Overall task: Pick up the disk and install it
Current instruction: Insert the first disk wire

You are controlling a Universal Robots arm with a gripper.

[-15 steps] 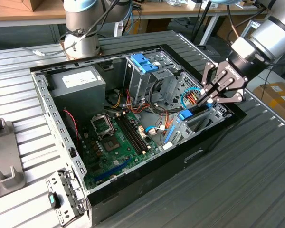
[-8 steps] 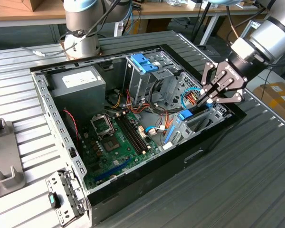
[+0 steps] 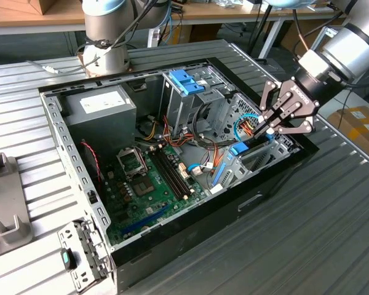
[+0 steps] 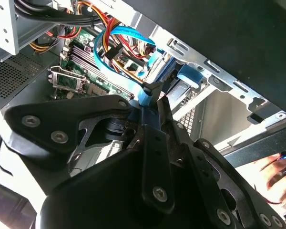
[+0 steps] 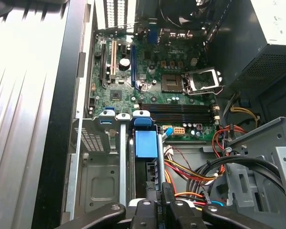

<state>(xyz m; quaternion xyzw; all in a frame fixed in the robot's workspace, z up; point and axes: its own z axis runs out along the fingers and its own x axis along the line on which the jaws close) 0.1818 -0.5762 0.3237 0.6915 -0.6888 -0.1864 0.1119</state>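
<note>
On the ribbed grey metal desk lies the open black computer case, the landmark here. At its edge toward the exterior view's left stands the big grey power-supply box; the green motherboard covers the case floor in the middle. Behind the motherboard rises the tall metal cage with a blue plastic bracket. At the case edge toward the exterior view's right, the black jaws are clenched on the flat disk with bright blue rails, which stands on edge in a narrow metal bay beside the case wall. Coloured cables crowd close to this bay, so little free room remains around it.
</note>
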